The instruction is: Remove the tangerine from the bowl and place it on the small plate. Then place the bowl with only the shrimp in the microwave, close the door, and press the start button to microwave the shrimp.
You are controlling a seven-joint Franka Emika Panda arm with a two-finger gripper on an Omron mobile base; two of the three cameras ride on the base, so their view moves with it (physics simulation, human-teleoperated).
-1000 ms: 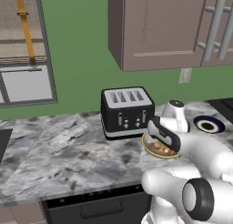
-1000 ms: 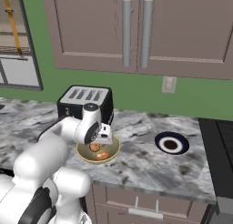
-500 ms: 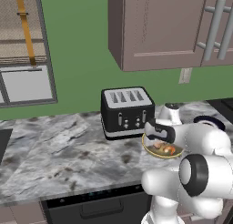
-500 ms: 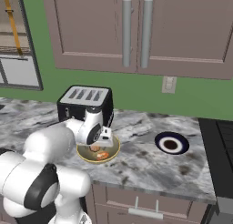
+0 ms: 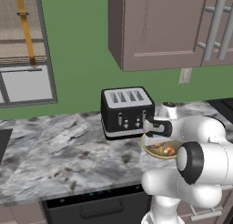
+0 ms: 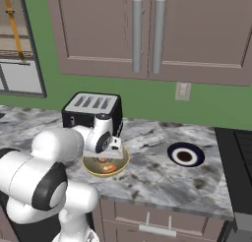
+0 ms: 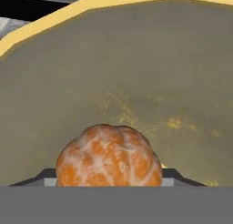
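Step one in hand: tangerine (image 7: 109,155) pickup. Gripper (image 6: 111,148) down inside bowl (image 6: 122,163) on counter (image 6: 157,179) before toaster (image 6: 91,108). Fruit low between the tips; fingers' grip cannot be told. Next, probably: confirm closure, lift clear of rim, carry right to plate (image 6: 185,154), well apart.
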